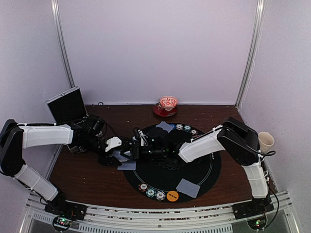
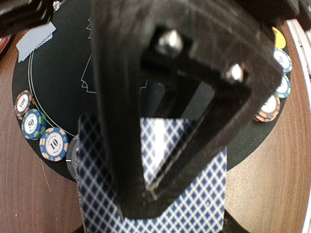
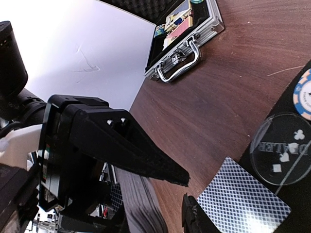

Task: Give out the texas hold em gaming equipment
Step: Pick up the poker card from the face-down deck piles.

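Playing card (image 1: pixel 127 166) face-down at mat (image 1: pixel 204 171) edge, long axis left-right; left fingers (image 2: pixel 121 145), right fingers (image 3: pixel 194 219): grip cannot tell.

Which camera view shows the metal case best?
The right wrist view: the case lies open, with its handle clear. The top view shows mostly its raised lid, small in the picture. The left wrist view does not show it.

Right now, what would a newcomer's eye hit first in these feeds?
The left claw and right claw meet over the left edge of the big black mat. The left one seems to hold a lattice-backed card close under its camera. Striped chips line the mat's near rim.
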You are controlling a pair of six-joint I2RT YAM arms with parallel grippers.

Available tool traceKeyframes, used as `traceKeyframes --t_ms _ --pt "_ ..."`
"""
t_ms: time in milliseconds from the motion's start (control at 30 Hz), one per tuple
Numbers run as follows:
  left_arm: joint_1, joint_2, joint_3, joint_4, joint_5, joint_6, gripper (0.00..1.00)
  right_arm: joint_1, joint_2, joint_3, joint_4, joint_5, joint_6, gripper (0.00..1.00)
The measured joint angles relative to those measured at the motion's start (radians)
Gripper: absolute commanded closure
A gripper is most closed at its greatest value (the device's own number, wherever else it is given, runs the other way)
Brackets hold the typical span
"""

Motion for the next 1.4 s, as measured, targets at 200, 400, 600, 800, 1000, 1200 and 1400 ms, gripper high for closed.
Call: traceKeyframes --t_ms 200,400,600,800,1000,1200,1400 --pt "0.000 0.000 0.000 0.000 -0.002 0.000 0.42 -0.007 -0.062 -0.060 -0.022 0.027 -0.023 0.75" --pt "0.000 0.000 0.000 0.000 -0.003 0.000 0.42 -0.007 -0.110 -0.101 -0.041 0.049 -0.042 0.97" --pt "0.000 0.000 0.000 0.000 -0.001 0.000 0.42 -0.008 -0.182 -0.157 -0.052 0.071 -0.056 1.00" --pt "0.000 0.000 0.000 0.000 0.000 0.000 0.42 -0.010 -0.255 -0.239 -0.064 0.099 -0.060 1.00" --pt "0.012 0.000 0.000 0.002 0.001 0.000 0.42 -0.051 -0.352 -0.368 -0.035 0.116 -0.052 1.00" --pt "0.057 0.000 0.000 0.002 0.003 0.000 0.42 -0.085 -0.331 -0.402 0.006 0.111 -0.024 1.00" --pt "0.100 0.000 0.000 0.002 0.020 0.000 0.42 -0.074 -0.160 -0.295 0.067 0.061 0.022 1.00"
